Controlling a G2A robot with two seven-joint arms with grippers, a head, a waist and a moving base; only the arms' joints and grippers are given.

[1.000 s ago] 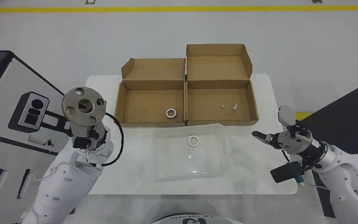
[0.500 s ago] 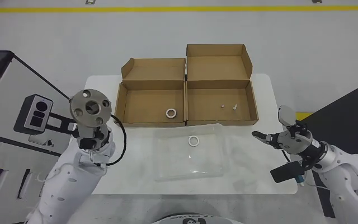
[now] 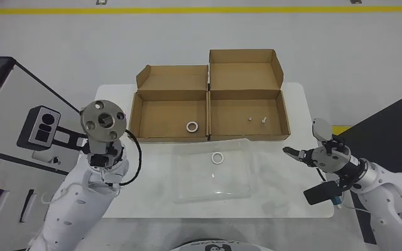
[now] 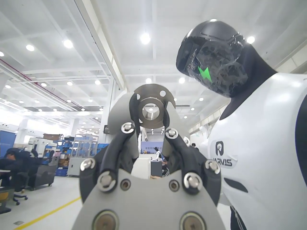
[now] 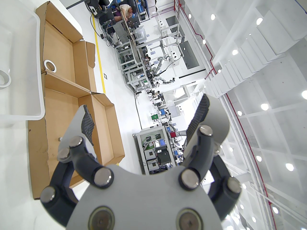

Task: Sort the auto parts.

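A broad strip of bare table [image 3: 289,188] runs between the clear tray [image 3: 207,185] and the right gripper [image 3: 302,139], jaws spread wide. Both cardboard boxes gape upward, lids folded back behind. The left box [image 3: 160,119] floor carries one white ring [image 3: 192,127] in the near corner beside the right box [image 3: 232,119], which has two small bolts [image 3: 249,118] mid-floor. The tray sits just in front of both front walls, a second white ring [image 3: 218,157] at its far edge. Over on the left, the left gripper [image 4: 149,111], clamped on a metal flange [image 3: 103,121], hangs just outside the left box's side wall.

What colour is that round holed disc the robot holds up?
Silver-grey metal disc; clearest in top view.
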